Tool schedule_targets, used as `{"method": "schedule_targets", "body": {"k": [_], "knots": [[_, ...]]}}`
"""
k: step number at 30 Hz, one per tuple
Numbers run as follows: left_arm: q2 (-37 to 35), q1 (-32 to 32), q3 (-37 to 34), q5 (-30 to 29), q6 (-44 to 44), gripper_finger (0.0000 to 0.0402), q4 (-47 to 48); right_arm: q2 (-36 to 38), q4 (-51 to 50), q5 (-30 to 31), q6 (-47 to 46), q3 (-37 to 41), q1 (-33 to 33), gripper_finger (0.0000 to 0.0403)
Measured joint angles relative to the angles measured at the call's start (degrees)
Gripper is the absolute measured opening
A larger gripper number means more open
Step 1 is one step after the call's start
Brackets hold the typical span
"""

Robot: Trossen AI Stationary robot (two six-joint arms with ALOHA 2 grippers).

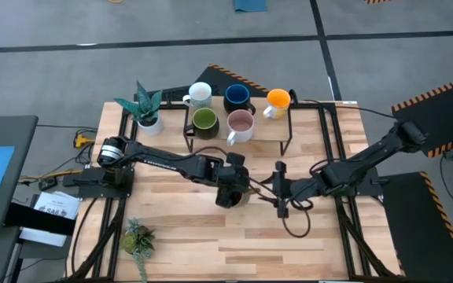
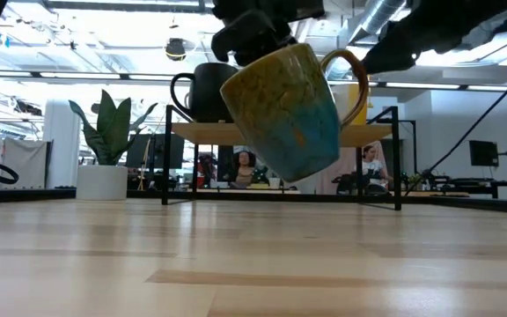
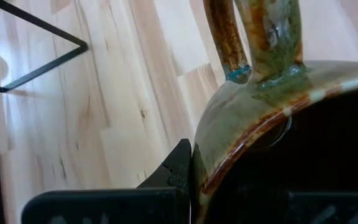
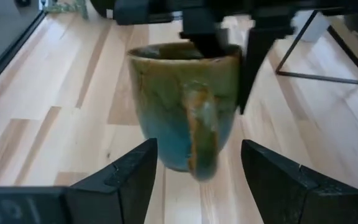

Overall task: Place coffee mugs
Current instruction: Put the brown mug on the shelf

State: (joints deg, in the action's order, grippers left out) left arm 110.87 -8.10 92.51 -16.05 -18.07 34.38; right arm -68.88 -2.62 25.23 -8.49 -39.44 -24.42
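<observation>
A brown-and-teal glazed ceramic mug point(image 2: 293, 110) was held by its rim in the clenched left gripper point(image 1: 230, 182), tilted and lifted clear of the pale wooden table point(image 1: 211, 236). Its handle was turned toward the right gripper point(image 4: 194, 171), whose spread fingers point(image 4: 123, 168) were set just beside it, not touching. Beyond both grippers, five other mugs were kept on a black-framed rack point(image 1: 289, 130).

five mugs point(image 1: 240, 126) on rack point(image 1: 289, 134), sixth mug point(image 2: 293, 113) above table point(image 1: 195, 228)
</observation>
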Motion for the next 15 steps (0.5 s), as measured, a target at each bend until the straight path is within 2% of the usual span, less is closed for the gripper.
{"method": "schedule_targets", "body": {"k": [10,13,15], "knots": [[0.0,0.17,0.02,-0.01,-1.44,0.0015,-1.54,-4.55,7.57,-1.57,3.66,-0.02,1.0,0.0249],[0.0,0.16,0.02,-0.01,-1.44,0.0015,-1.84,-4.53,8.0,-1.57,3.88,-0.02,1.28,0.0217],[0.0,0.16,0.02,0.0,-1.46,0.0015,-1.69,-4.54,7.7,-1.42,3.96,-0.02,1.54,0.0179]]}}
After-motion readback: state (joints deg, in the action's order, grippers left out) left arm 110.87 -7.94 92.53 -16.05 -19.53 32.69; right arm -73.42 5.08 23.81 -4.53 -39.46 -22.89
